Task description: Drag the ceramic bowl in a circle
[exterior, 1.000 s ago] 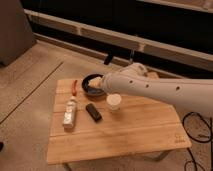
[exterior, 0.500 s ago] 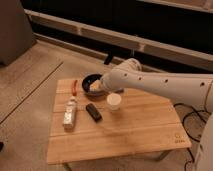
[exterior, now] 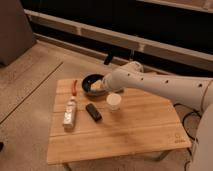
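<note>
Black, glossy, round ceramic bowl [exterior: 87, 80] on pale wooden table [exterior: 140, 125]; hand [exterior: 97, 86] near it, grip impossible to tell.

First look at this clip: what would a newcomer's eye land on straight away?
The large white robot arm stretches in from the right over the light wooden table. Its gripper is by the round, shallow dark ceramic bowl near the table's far left corner. Nearer the camera stands a small white cylindrical cup, with a small black block and a pale bottle lying to its left.

Wooden table [exterior: 135, 131] on speckled floor [exterior: 27, 102], dark wall [exterior: 150, 22] behind.
</note>
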Robot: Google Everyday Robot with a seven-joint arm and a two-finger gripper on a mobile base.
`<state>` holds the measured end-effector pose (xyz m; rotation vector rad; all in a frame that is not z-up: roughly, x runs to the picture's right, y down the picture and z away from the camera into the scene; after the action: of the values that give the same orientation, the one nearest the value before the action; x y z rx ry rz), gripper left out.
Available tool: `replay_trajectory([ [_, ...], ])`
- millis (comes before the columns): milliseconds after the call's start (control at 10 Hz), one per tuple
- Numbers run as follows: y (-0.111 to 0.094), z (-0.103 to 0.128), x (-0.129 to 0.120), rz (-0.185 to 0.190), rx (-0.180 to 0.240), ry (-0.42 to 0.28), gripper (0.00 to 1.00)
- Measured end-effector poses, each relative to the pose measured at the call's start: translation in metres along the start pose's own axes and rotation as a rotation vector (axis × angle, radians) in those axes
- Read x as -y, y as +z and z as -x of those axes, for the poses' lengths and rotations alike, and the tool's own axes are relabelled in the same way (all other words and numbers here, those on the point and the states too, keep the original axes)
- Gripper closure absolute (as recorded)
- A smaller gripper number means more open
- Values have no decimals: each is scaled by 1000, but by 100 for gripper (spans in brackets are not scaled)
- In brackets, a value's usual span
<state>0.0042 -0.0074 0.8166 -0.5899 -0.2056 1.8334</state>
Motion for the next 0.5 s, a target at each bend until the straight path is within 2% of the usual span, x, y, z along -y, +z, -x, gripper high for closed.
replay_trajectory([
  [100,4,10,19,13,21,51,35],
  [200,10,20,39,17,37,70,35],
  [300,15,26,48,11,38,53,35],
  [500,23,41,50,-5,29,-28,35],
])
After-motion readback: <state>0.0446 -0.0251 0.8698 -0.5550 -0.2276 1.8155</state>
